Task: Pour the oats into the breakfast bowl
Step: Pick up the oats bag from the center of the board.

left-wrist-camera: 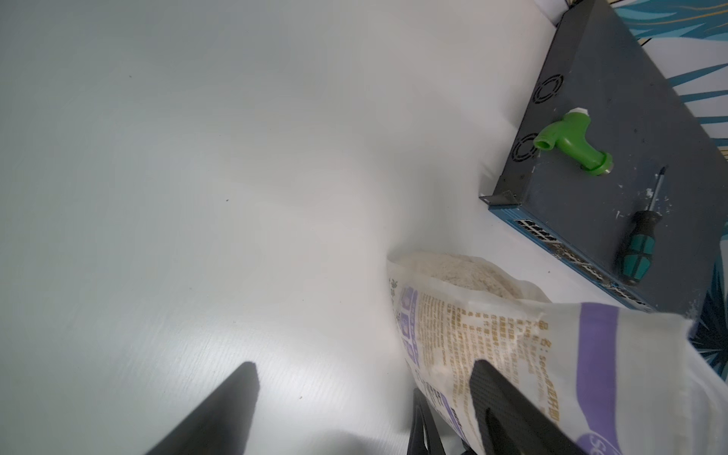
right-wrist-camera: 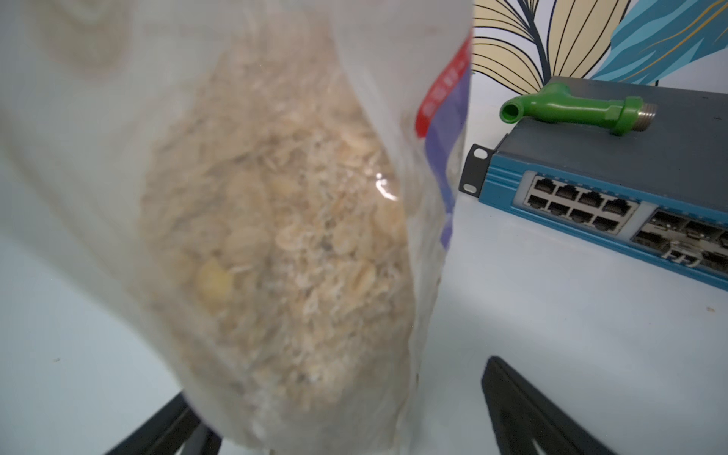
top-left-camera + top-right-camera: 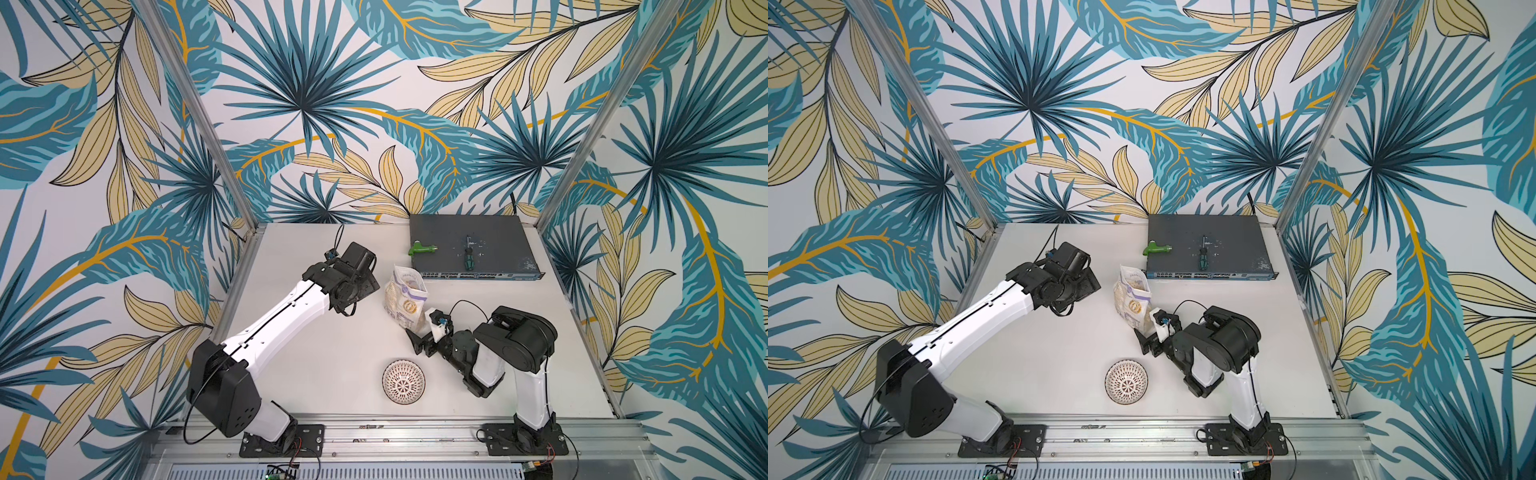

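The bag of oats (image 3: pixel 405 297) stands upright on the white table (image 3: pixel 311 353), near the centre in both top views, with pale flakes showing at its top. It is just in front of the near left corner of a flat grey network switch (image 3: pixel 469 245). A green tap (image 3: pixel 420 249) and a screwdriver (image 3: pixel 469 255) lie on top of the switch. The right gripper (image 3: pixel 420 341) is at the lower right foot of the bag. In the right wrist view its jaws are spread wide with the bag between them, and bare table shows between the bag and one finger (image 2: pixel 512 394), so it has no grip on it. The left gripper (image 1: pixel 362 366) is to the left of the bag and hidden under its own wrist in the top views. In the left wrist view its jaws are also wide apart and hold nothing, with the printed side of the bag beyond one finger (image 1: pixel 508 405). The bowl (image 3: pixel 403 381) sits at lower centre near the table's front edge, apart from the bag and from both grippers, with its patterned inside showing.
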Tool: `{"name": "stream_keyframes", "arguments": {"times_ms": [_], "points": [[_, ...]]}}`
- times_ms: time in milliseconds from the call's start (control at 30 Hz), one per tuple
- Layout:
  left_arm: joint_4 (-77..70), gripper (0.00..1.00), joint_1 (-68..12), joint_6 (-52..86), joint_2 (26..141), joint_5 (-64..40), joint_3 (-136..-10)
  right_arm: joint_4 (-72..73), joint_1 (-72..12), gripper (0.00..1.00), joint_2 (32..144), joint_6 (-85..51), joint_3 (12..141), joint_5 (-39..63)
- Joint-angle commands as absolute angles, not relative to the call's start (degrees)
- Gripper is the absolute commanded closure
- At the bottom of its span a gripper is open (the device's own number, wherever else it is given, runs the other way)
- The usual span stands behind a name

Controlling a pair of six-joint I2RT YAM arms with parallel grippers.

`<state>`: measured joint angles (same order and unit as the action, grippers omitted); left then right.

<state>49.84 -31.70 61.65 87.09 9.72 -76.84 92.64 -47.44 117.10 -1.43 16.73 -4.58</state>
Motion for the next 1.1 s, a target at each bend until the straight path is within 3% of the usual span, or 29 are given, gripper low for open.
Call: {"name": "stream_keyframes", "arguments": {"times_ms": [0, 500, 1067], "points": [[46.88, 0.12, -30.09, 60.04, 90.43, 6.76, -78.91, 94.59, -47.02, 0.00, 118.82, -0.72, 17.64, -3.91], [44.19, 0.17, -27.29, 56.81, 109.60, -0.17, -87.70, 99.60, -46.23, 0.00, 123.90, 0.35, 22.42, -2.66], [44.76, 0.21, -29.59, 55.12, 117.30, -1.66, -90.60, 107.23, -44.82, 0.00, 127.00, -0.82, 25.54, -1.29]]}}
